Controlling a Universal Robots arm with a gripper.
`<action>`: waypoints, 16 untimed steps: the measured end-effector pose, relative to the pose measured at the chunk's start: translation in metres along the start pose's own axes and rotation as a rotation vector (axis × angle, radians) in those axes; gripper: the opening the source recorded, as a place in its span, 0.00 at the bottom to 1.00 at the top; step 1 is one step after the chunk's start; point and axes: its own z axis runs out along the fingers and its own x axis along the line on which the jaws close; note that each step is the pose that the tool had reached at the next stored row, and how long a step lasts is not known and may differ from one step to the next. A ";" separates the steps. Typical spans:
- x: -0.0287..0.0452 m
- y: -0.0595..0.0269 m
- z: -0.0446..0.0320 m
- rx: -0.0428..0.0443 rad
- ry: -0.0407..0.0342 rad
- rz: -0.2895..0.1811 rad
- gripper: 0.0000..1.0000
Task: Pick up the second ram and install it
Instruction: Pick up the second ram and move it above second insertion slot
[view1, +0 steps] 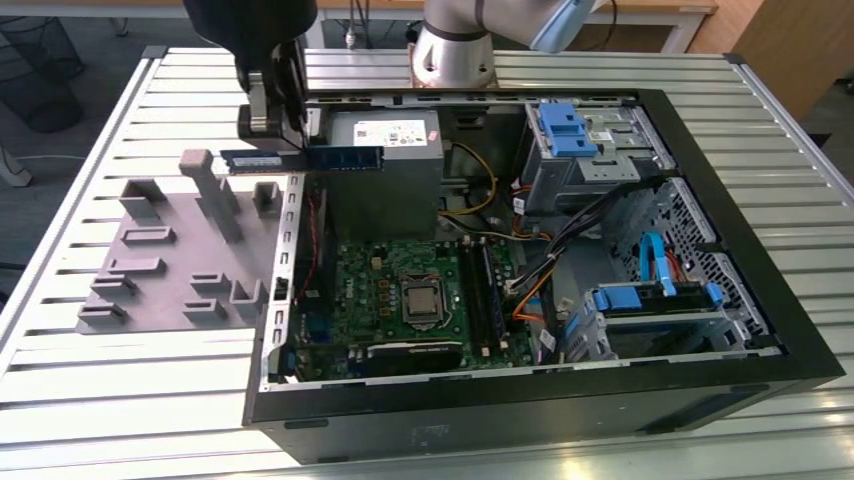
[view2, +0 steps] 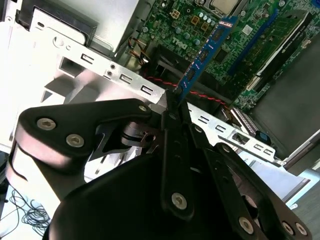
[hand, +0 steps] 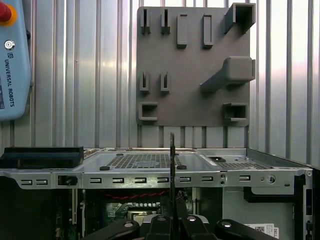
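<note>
My gripper (view1: 288, 150) hangs over the case's wall at the exterior view's left, shut on the second ram (view1: 340, 158). The stick is a long thin blue-green board, held level and on edge above the wall, between the gray fixture board (view1: 174, 250) and the open computer case (view1: 534, 250). In the second wrist view the second ram (view2: 207, 52) juts out from the closed gripper (view2: 175, 98) toward the motherboard (view2: 200, 20). In the first wrist view the second ram (hand: 172, 160) is seen edge-on above the gripper (hand: 172, 215). The motherboard's long memory slots (view1: 487, 290) lie lower in the case.
The gray fixture board (hand: 195, 65) carries several upright blocks and slots. Inside the case are a power supply (view1: 380, 150), loose cables (view1: 561, 230) and blue drive caddies (view1: 567, 130). A blue-gray teach pendant (hand: 10, 60) lies on the slatted table (view1: 107, 120).
</note>
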 end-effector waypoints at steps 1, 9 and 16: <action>0.0000 -0.0007 0.0000 0.0000 0.0001 0.000 0.14; 0.0000 -0.0079 0.0001 0.0000 0.0000 0.000 0.14; 0.0000 -0.0124 0.0001 -0.0001 0.0001 0.000 0.14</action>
